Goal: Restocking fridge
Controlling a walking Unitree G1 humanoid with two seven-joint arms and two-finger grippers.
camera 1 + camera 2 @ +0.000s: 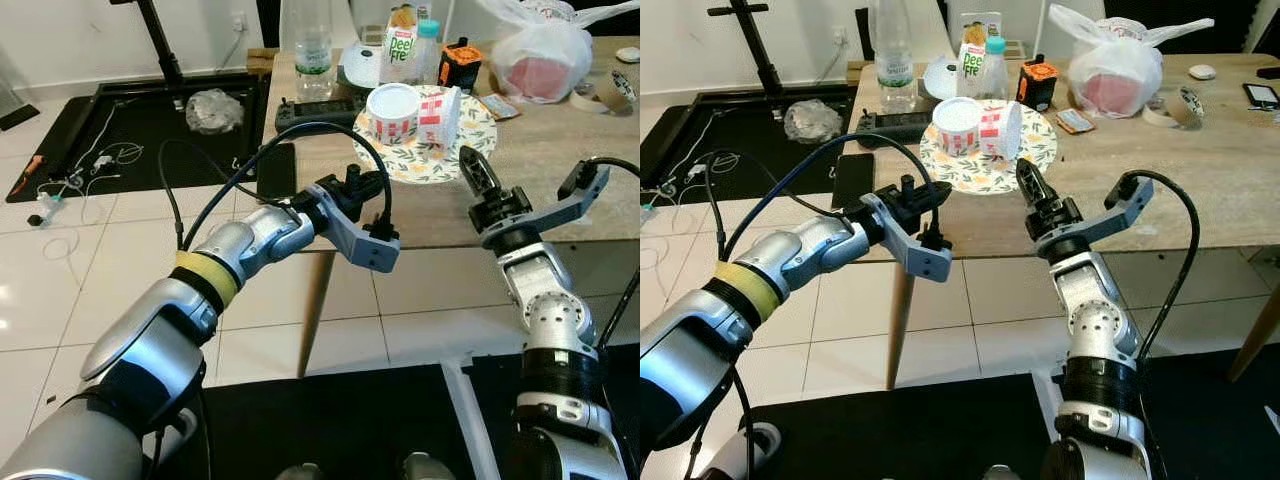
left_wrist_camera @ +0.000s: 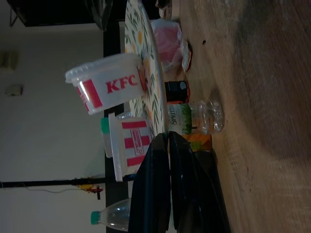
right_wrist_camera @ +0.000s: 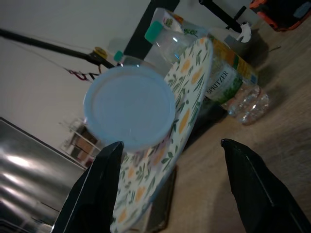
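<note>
We see white lidded KFC paper tub (image 1: 393,112) on floral round plate (image 1: 478,140), near tabletop (image 1: 1200,170) front edge. Right gripper (image 3: 170,187) before plate, fingers wide apart, empty. Left gripper (image 2: 170,184) at plate rim, fingers closed, holding it. Tub likely light, crushable; we'd grip mid-wall gently.

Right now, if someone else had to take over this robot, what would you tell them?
Left gripper: shut, holding the floral plate by its rim, at the near table edge.
Right gripper: open, empty, just short of the plate.
On the plate: a lidded KFC tub upright, a striped KFC box beside it. Behind: water bottle, juice carton, tied plastic bag.
Done: plate picked up. Left: carry the food to the fridge.
</note>
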